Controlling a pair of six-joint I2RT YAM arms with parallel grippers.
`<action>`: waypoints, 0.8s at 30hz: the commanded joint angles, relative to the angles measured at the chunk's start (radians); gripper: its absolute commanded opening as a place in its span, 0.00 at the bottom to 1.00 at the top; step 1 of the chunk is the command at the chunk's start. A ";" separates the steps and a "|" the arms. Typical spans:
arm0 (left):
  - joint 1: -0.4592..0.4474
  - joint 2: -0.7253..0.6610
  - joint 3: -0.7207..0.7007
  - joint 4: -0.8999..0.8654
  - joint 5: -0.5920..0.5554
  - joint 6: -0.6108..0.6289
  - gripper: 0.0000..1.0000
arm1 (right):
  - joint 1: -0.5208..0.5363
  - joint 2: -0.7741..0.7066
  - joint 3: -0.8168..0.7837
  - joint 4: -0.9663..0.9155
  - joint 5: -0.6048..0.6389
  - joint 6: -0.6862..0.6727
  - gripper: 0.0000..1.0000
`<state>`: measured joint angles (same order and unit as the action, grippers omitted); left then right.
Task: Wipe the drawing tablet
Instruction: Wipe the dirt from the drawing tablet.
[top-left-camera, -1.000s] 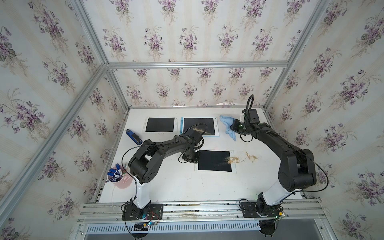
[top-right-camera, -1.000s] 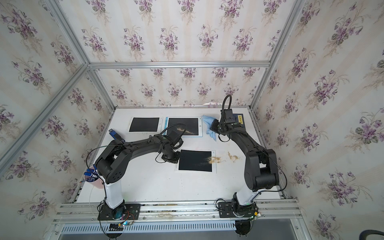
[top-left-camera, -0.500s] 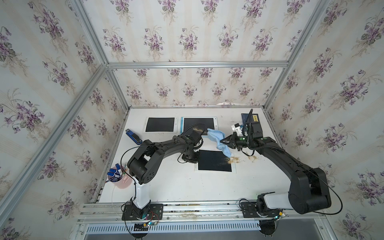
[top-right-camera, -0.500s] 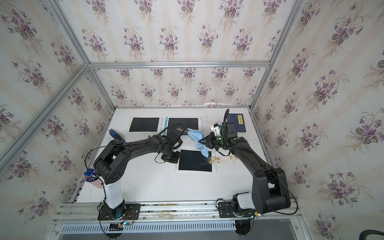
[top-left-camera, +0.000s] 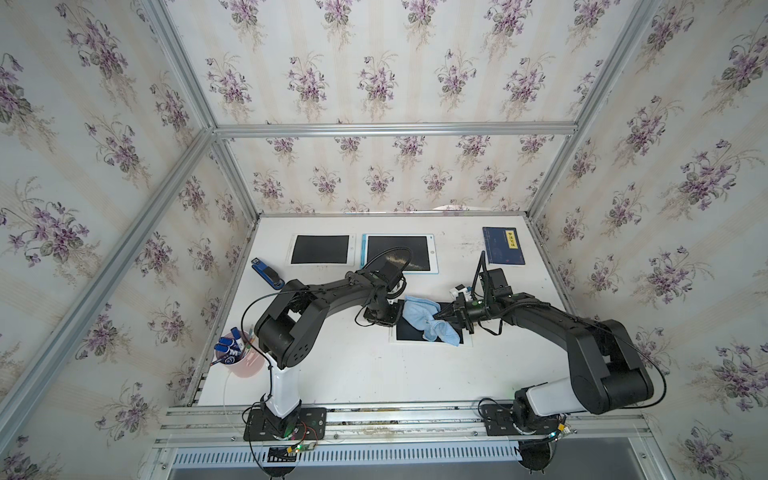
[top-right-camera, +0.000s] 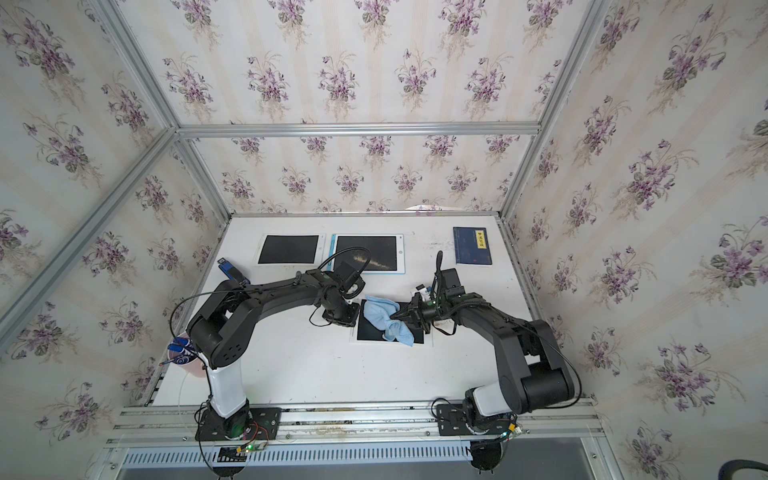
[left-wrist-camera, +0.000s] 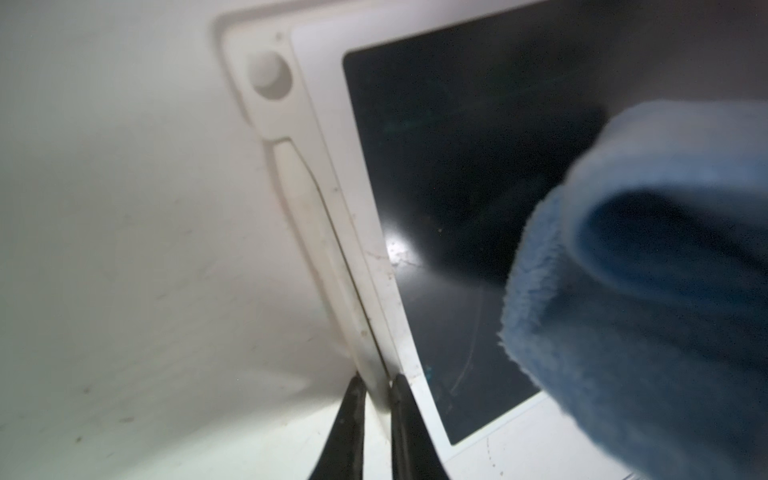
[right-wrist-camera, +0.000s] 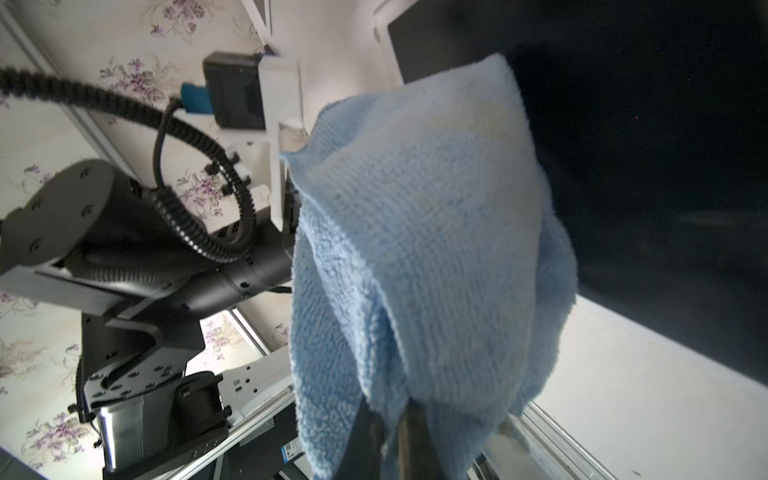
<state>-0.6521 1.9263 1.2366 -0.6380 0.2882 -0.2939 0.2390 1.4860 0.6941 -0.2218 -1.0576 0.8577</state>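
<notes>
Lying flat near the middle of the white counter (top-left-camera: 353, 374), the drawing tablet (top-left-camera: 409, 333) has its dark screen up, and in both top views a light blue cloth (top-left-camera: 422, 318) rests across the left and middle part of that screen. The right claw (right-wrist-camera: 390, 419) is clamped on a bunched fold of the cloth, which fans out from its tips over the screen in the right wrist view. The left claw (left-wrist-camera: 375, 395) comes down at the tablet's left edge; in the left wrist view its two dark tips pinch the white rim between them, just beside the screen. At the far side of the counter lie a white-framed tablet (top-left-camera: 320, 248) and a blue-framed tablet (top-left-camera: 422, 245), with a dark blue book (top-left-camera: 503, 246) well to their right. A blue stapler (top-left-camera: 268, 273) sits by the left edge, and a pink cup of pens (top-left-camera: 245, 361) stands near the left arm's base
</notes>
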 joint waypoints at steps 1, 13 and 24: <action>0.003 0.007 -0.013 -0.078 -0.080 0.024 0.14 | -0.007 0.044 0.070 -0.099 0.112 -0.115 0.00; 0.009 -0.004 -0.021 -0.077 -0.077 0.027 0.14 | 0.029 0.232 0.284 -0.266 0.378 -0.279 0.00; 0.009 -0.009 -0.029 -0.073 -0.074 0.026 0.14 | 0.225 0.308 0.440 -0.329 0.678 -0.314 0.00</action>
<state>-0.6460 1.9110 1.2175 -0.6273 0.2901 -0.2859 0.4397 1.7851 1.1065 -0.5064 -0.5114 0.5732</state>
